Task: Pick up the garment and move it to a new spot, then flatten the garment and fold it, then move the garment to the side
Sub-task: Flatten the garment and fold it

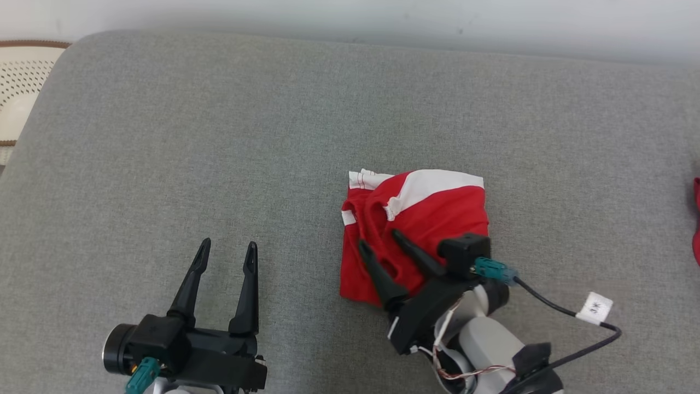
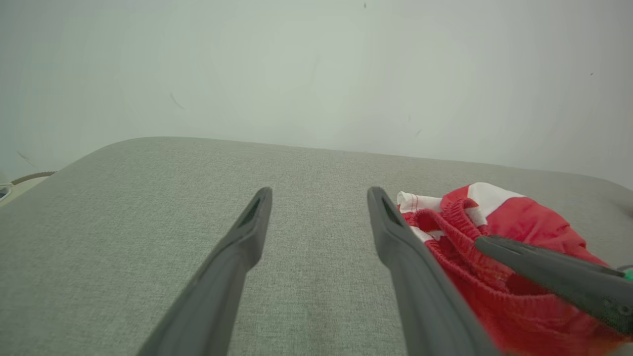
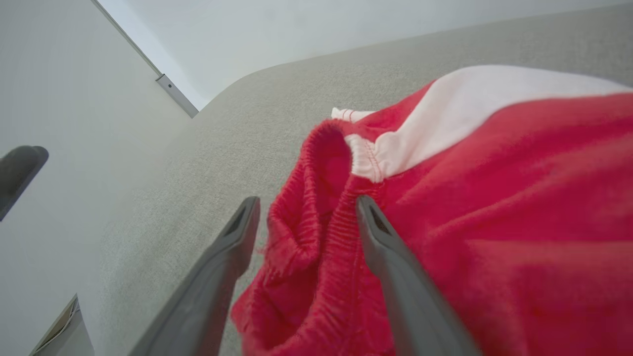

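Note:
The garment (image 1: 432, 219) is red with white panels and an elastic waistband, lying bunched on the grey cushion (image 1: 219, 137) right of centre. My right gripper (image 1: 378, 241) hovers over its near left part, fingers spread open, with the ribbed waistband (image 3: 316, 207) between them and nothing pinched. In the left wrist view the garment (image 2: 494, 237) shows at the right with one right fingertip (image 2: 499, 245) across it. My left gripper (image 1: 227, 253) is open over bare cushion, well to the left of the garment; its fingers (image 2: 247, 232) have nothing between them.
A pale wall runs behind the cushion. A cream perforated object (image 1: 22, 87) sits off the cushion's far left corner. Something red (image 1: 696, 224) peeks in at the right edge. A black cable with a white tag (image 1: 595, 307) trails from my right wrist.

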Controlling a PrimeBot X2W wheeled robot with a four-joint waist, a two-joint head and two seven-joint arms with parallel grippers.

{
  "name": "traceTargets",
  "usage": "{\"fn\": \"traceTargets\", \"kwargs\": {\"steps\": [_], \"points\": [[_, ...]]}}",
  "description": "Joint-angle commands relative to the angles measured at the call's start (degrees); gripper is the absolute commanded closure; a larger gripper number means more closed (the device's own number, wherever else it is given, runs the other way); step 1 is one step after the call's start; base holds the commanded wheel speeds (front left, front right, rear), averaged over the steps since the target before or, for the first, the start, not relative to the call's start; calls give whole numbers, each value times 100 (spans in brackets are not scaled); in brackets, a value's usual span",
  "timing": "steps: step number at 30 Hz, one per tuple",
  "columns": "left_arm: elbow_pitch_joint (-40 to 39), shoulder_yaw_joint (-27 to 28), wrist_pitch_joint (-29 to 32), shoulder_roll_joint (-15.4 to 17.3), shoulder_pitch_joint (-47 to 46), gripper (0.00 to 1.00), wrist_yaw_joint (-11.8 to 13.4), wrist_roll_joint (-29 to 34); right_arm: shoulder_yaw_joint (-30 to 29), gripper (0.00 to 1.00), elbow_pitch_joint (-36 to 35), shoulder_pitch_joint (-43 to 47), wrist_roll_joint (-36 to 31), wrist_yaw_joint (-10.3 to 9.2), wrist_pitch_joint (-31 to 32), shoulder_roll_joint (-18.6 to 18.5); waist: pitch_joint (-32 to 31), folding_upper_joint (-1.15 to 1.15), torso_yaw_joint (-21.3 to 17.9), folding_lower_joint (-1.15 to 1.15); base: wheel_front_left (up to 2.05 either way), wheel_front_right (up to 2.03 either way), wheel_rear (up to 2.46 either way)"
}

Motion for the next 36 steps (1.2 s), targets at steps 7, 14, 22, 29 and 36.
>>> {"fn": "traceTargets", "kwargs": {"steps": [7, 14, 22, 29, 36], "points": [[7, 81, -18, -25, -55, 0, 2, 70, 883, 0, -242, -198, 454, -6, -279, 69, 72, 0, -44, 0, 0, 0, 0], [-24, 192, -17, 3, -21, 0, 8, 115, 842, 0, -597, -233, 293, -7, -712, -58, 58, 0, -244, 0, 0, 0, 0], [-106, 338, -17, 144, -67, 0, 71, 231, -423, 0, -1432, 301, -261, -7, -888, -302, -48, 0, -559, 0, 0, 0, 0], [-162, 448, 34, 286, 19, 0, 132, 218, -1576, 0, -2169, 972, -911, -7, -713, -539, -238, 0, -814, 0, 0, 0, 0], [-203, 506, 103, 378, 227, 0, 185, 165, -2161, 0, -2651, 1656, -1473, -7, -389, -732, -466, 0, -958, 0, 0, 0, 0]]}}
